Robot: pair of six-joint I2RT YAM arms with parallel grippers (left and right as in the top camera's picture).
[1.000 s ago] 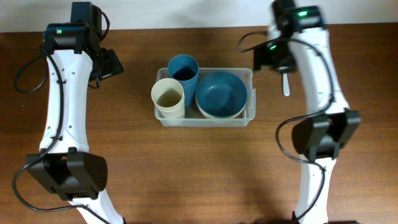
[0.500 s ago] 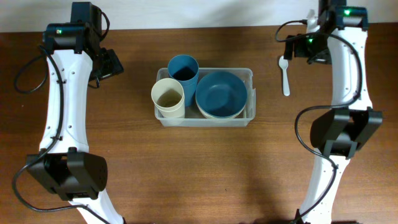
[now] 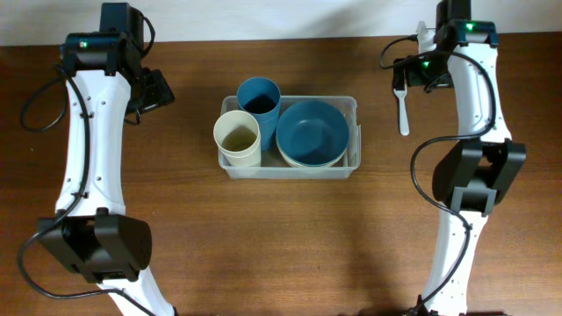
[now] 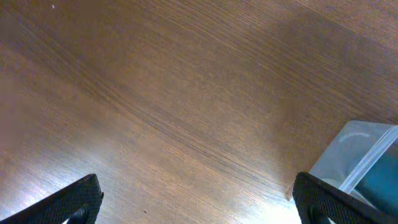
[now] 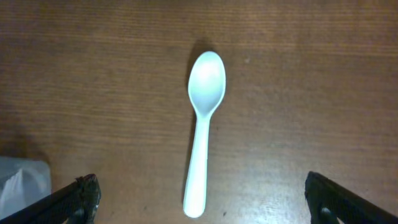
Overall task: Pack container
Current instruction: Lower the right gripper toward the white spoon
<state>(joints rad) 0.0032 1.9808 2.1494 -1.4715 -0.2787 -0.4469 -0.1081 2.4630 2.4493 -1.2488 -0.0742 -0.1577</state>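
The clear plastic container stands mid-table and holds a blue bowl nested on a cream bowl, a cream cup and a blue cup. Its corner shows in the left wrist view and in the right wrist view. A white plastic spoon lies on the table to the right of it. My right gripper is open and empty above the spoon, with the handle end between the fingertips. My left gripper is open and empty over bare wood left of the container.
The brown wooden table runs to a white wall at the far edge. Both arms' bases stand at the near edge, left and right.
My right arm has swung from beside the container's right end to the far right, and now sits over the spoon. The left arm and the container's contents have not moved.
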